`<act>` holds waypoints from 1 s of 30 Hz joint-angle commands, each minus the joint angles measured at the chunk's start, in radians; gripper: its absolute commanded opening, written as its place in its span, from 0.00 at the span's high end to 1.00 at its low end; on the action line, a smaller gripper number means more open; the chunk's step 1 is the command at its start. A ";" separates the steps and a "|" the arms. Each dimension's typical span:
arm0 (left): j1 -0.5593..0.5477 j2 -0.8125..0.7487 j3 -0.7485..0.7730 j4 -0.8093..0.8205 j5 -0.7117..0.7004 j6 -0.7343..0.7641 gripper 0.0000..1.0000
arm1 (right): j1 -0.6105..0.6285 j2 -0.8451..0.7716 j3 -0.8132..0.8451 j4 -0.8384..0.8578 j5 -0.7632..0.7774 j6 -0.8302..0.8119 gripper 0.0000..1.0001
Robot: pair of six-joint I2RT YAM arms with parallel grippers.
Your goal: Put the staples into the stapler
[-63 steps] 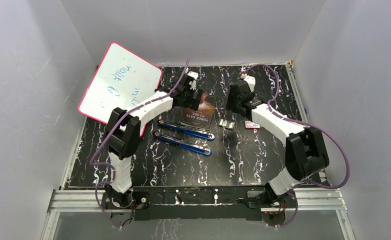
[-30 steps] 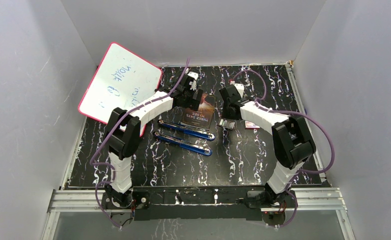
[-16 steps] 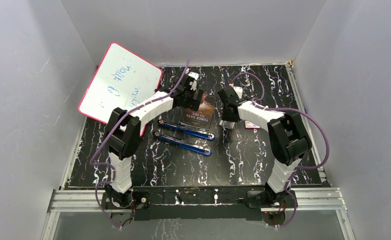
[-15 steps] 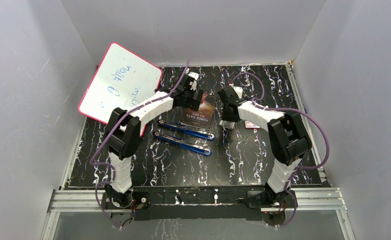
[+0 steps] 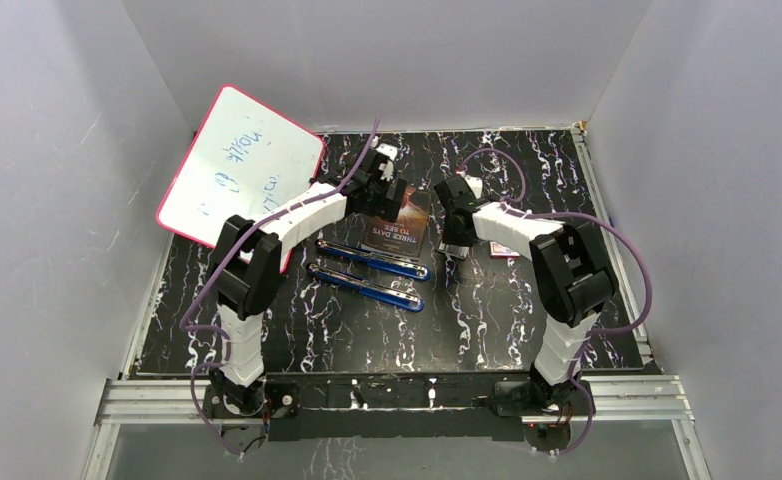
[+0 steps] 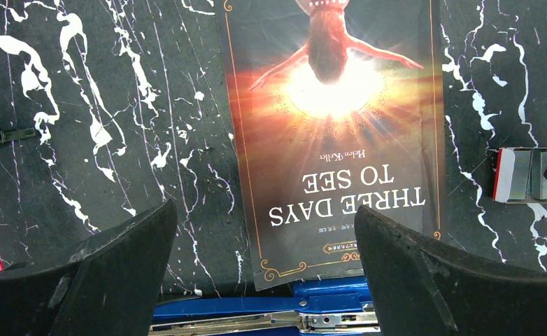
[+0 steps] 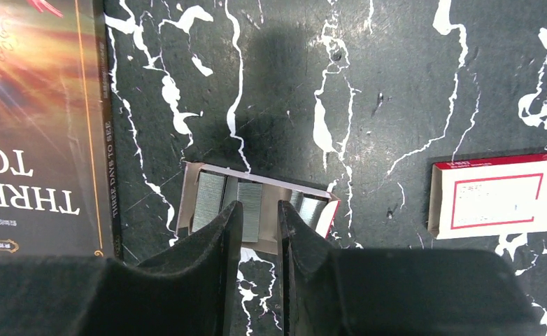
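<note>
stapler: blue stapler (image 5: pixel 367 287) lies as two long bars side by side, left of the worktop (image 5: pixel 487 320) centre; the metal channel faces up in the left wrist view.
staples: silvery staples (image 7: pixel 211 199) sit in a small open tray (image 7: pixel 187 203), mid-worktop and slightly right, just beside the book's right edge.
right fingers: right fingers (image 7: pixel 208 259) are set narrow and straddle one strip in the tray; I cannot tell whether the pads are pressing on it.
handling (judged): light, stiff, smooth; a strip likely snaps apart if bent or crushed.
hold (judged): grip across the long sides at mid-length, gently.
box: red-and-white box (image 7: pixel 494 203), near the tray on its right-edge side, apart.
left fingers: left fingers (image 6: pixel 89 280) are spread wide, holding nothing, above the book (image 6: pixel 334 140).
whiteboard: whiteboard (image 5: pixel 242 165) is propped at the far-left corner.
</note>
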State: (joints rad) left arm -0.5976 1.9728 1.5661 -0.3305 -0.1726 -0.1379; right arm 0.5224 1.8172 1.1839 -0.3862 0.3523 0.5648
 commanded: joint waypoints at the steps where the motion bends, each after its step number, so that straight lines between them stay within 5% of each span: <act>1: -0.003 -0.036 0.031 -0.022 0.007 0.004 0.03 | 0.004 0.008 0.037 0.024 -0.008 -0.003 0.68; 30: -0.005 -0.037 0.029 -0.021 0.009 0.009 0.04 | 0.005 0.010 0.035 0.032 -0.021 -0.006 0.67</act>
State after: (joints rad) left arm -0.5976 1.9728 1.5661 -0.3305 -0.1688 -0.1371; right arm 0.5240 1.8324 1.1839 -0.3656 0.3302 0.5644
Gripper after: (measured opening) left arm 0.966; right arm 0.326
